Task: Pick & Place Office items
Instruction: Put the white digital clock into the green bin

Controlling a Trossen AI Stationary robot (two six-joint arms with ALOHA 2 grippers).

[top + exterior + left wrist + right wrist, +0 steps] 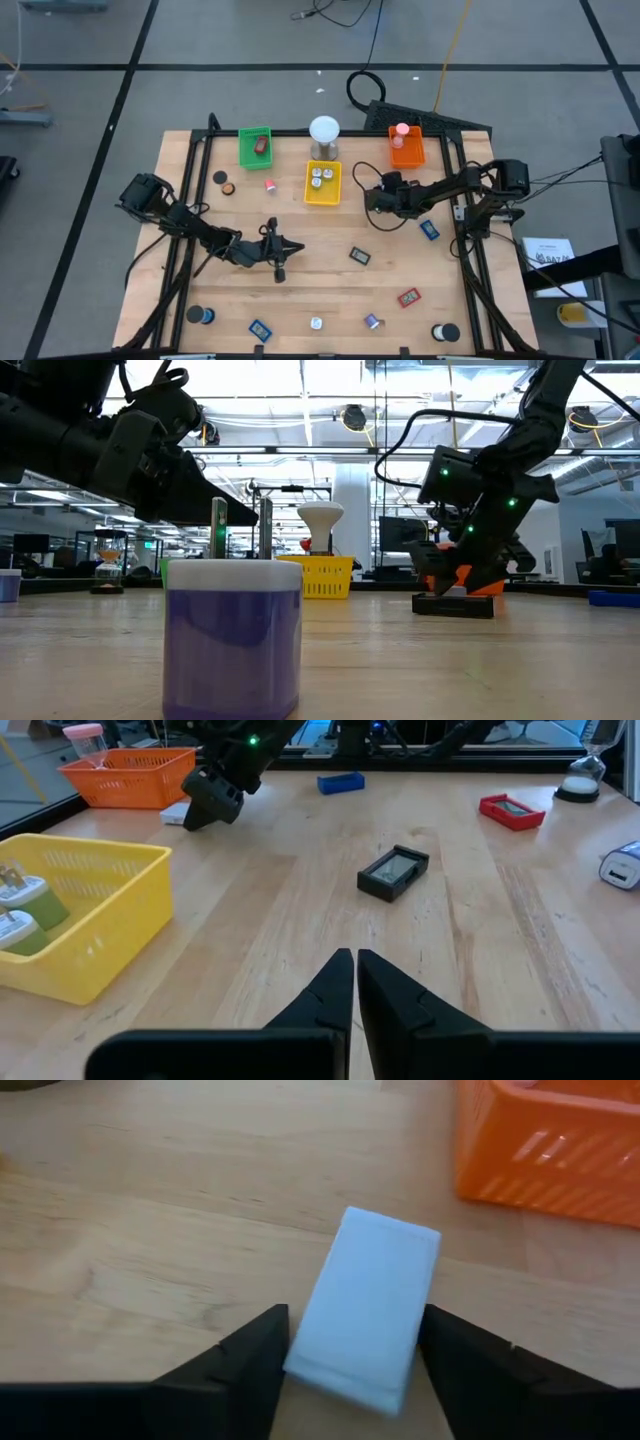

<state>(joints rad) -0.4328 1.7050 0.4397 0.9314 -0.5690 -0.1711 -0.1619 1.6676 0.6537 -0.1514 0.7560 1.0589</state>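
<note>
My right gripper [350, 1355] straddles the white block [370, 1315] beside the orange tray [560, 1150], jaws open; I'd centre before squeezing. Left gripper [355, 985] closed, empty.

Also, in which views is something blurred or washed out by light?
Low view: the purple-and-white plug adapter up close is out of focus, and the ceiling lights blow out white. Right wrist view: the white block between the right pincer fingers looks soft. High view: evenly lit.
</note>
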